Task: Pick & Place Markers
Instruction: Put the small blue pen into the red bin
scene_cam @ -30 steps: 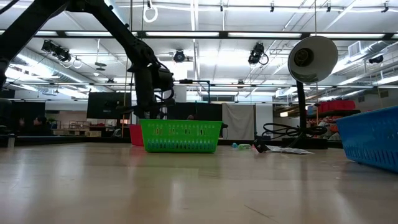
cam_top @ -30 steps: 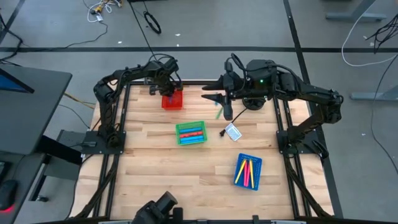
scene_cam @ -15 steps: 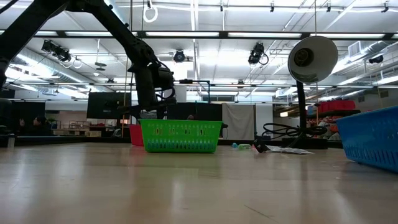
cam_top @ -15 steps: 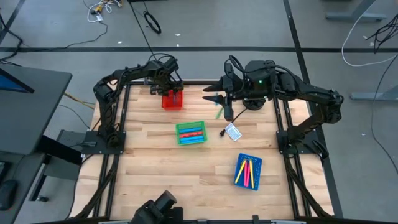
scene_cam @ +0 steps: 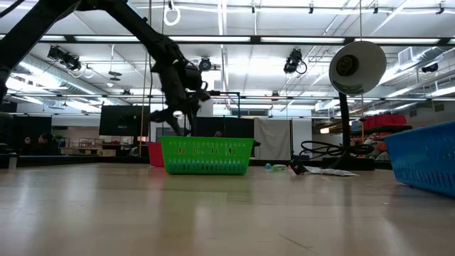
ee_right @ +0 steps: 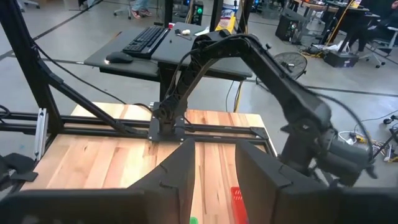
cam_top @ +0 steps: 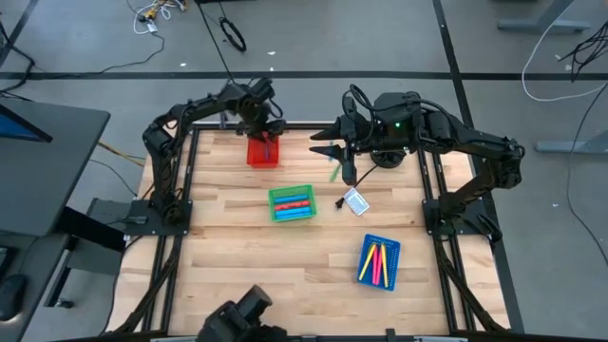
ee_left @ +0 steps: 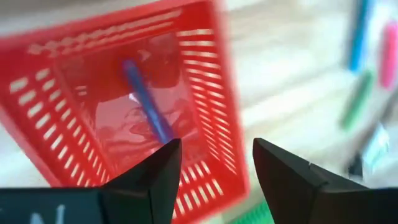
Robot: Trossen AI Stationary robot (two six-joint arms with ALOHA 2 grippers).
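Observation:
A blue marker lies slantwise on the floor of the red tray at the table's far side. My left gripper hangs open just above that tray, pointing steeply down, and touches nothing. A green marker lies loose on the table. The green tray holds red and blue markers, and the blue tray holds yellow and pink ones. My right gripper waits high over the far middle of the table, open, with nothing between its fingers.
A small white-and-blue card lies right of the green tray. A lamp on a round base stands at the far right of the table. Bare wood stretches across the table's near left part.
My left gripper has risen from inside the red tray to just above it and rolled about its own axis. In the low view its fingers have spread apart. The blue marker stays down in the tray.

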